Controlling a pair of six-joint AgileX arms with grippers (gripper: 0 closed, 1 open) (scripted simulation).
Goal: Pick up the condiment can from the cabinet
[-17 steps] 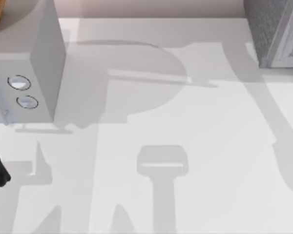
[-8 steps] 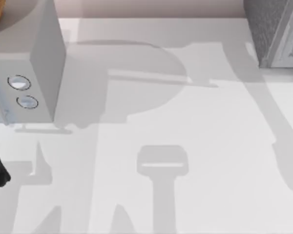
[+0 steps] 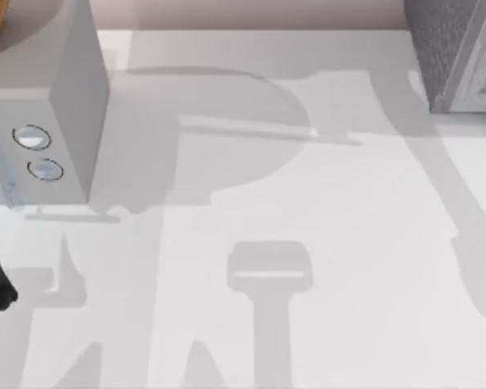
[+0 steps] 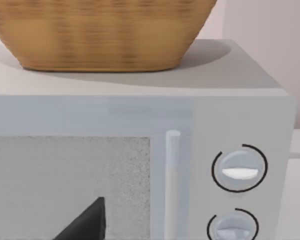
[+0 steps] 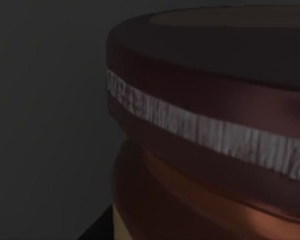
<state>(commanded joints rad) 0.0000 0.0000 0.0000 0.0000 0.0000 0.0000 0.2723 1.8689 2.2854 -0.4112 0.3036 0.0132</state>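
Neither gripper's fingers can be judged open or closed here. The condiment can (image 5: 210,130), with dark maroon lid and reddish rim, sits very close before the right wrist camera in a dim enclosure. In the top view, a grey cabinet (image 3: 458,53) stands at the table's (image 3: 308,211) two o'clock corner and a microwave (image 3: 61,105) at ten o'clock. Beneath a wicker basket (image 4: 100,30), the left wrist camera faces the microwave's two dials.
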